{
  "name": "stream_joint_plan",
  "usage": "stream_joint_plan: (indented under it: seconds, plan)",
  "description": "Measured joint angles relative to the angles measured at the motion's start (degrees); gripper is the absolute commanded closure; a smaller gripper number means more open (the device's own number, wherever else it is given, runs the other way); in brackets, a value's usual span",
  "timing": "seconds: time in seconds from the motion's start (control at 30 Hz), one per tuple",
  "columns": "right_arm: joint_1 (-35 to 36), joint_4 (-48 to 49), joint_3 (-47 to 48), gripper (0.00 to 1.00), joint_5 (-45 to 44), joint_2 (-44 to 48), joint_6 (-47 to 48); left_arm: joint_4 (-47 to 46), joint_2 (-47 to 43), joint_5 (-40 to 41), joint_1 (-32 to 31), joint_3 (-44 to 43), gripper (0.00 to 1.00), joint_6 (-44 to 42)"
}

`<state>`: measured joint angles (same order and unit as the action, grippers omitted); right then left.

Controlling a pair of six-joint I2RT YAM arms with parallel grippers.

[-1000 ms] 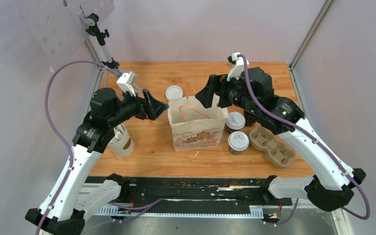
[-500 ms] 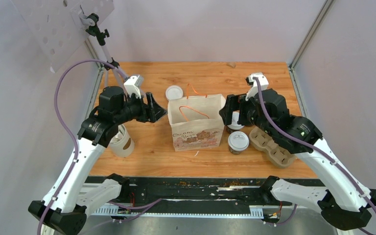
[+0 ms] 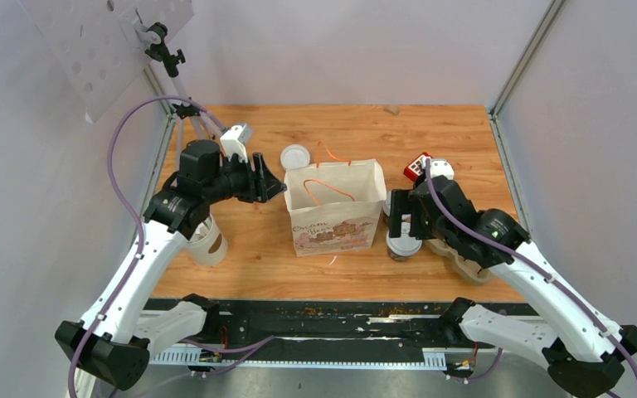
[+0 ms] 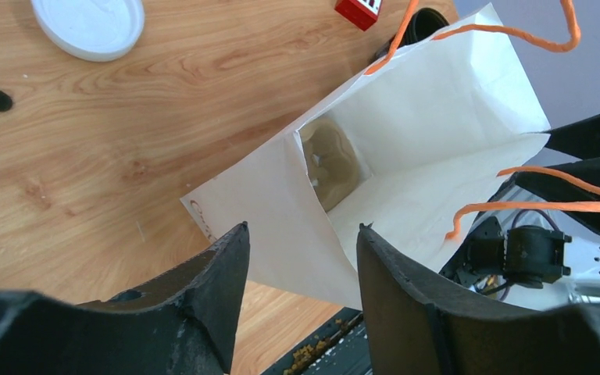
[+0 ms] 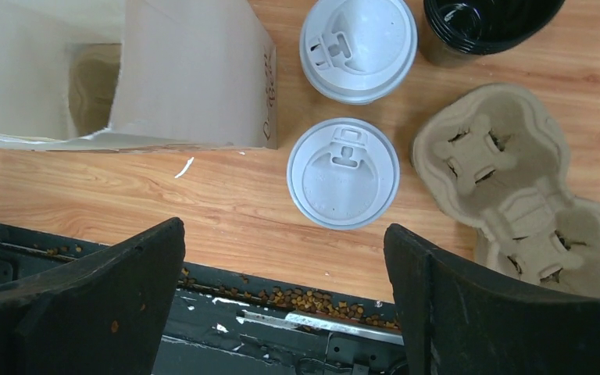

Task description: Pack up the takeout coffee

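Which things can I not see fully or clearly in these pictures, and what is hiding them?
- Far coffee cup: top view, largely covered by the right gripper.
- Black container: right wrist view, cut by the top edge; contents unclear.
- Lidless pale cup: top view, upper part behind the left arm.
- Bag print: top view, too small to read.
- Red box: left wrist view, cut by the top edge.

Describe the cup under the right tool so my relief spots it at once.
Find the paper bag in the middle of the table. Two white-lidded cups stand on its right; yours is the front cup, nearer the table's front edge, beside the cardboard tray. The back cup stands behind it.
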<state>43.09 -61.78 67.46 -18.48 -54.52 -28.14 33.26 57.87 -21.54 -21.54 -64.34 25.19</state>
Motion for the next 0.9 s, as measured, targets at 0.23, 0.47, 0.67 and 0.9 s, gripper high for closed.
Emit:
stream_joint_plan:
  seconds: [0.23,0.47,0.67,0.9]
  plan:
    - [-1.4,0.2,-2.1,0.01,-0.1,3.1,-1.9,-0.2,3.3,-0.8,-1.7,0.0,0.61,0.1]
    - [-7.1,2.1,-5.4,0.02,2.1,2.3,-1.1,1.8,5.3,-0.2,-2.0,-2.9,0.97,-0.1]
    - [-14.3,6.1,-9.9,0.05,8.3,0.9,0.5,5.3,6.6,2.5,-2.1,-8.0,1.00,-2.6]
    - [-15.3,8.9,-11.1,0.10,11.4,-3.0,2.9,9.0,9.2,4.2,-2.1,-10.5,1.00,-5.2]
